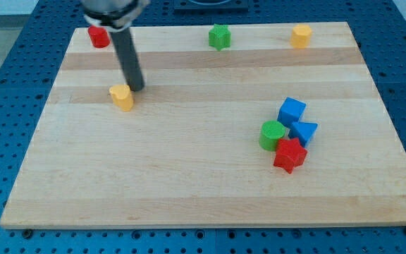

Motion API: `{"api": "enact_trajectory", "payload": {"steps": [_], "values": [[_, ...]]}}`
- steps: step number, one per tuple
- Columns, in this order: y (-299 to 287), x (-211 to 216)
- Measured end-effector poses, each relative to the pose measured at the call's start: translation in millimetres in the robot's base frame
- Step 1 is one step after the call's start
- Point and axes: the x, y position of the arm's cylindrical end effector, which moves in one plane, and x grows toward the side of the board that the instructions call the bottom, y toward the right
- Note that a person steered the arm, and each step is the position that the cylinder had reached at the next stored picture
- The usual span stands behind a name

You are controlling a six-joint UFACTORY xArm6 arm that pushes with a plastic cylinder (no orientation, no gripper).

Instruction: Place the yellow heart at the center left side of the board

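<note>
The yellow heart (122, 97) lies on the wooden board (189, 176) in its upper left part. My tip (137, 87) is just to the upper right of the heart, close to it or touching it. The dark rod rises from there to the view's top.
A red block (99, 37) sits at the top left corner, a green star (219, 37) at the top middle, a yellow hexagon block (301, 35) at the top right. At the right are a blue cube (292, 111), a blue triangle block (304, 132), a green cylinder (272, 135) and a red star (290, 155), clustered.
</note>
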Motion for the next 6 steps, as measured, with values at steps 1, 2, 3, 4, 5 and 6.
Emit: {"api": "enact_trajectory", "payload": {"steps": [1,2,3,4,5,6], "values": [[53,2],[44,6],[-5,28],[-40,37],[-68,37],[-102,37]]}}
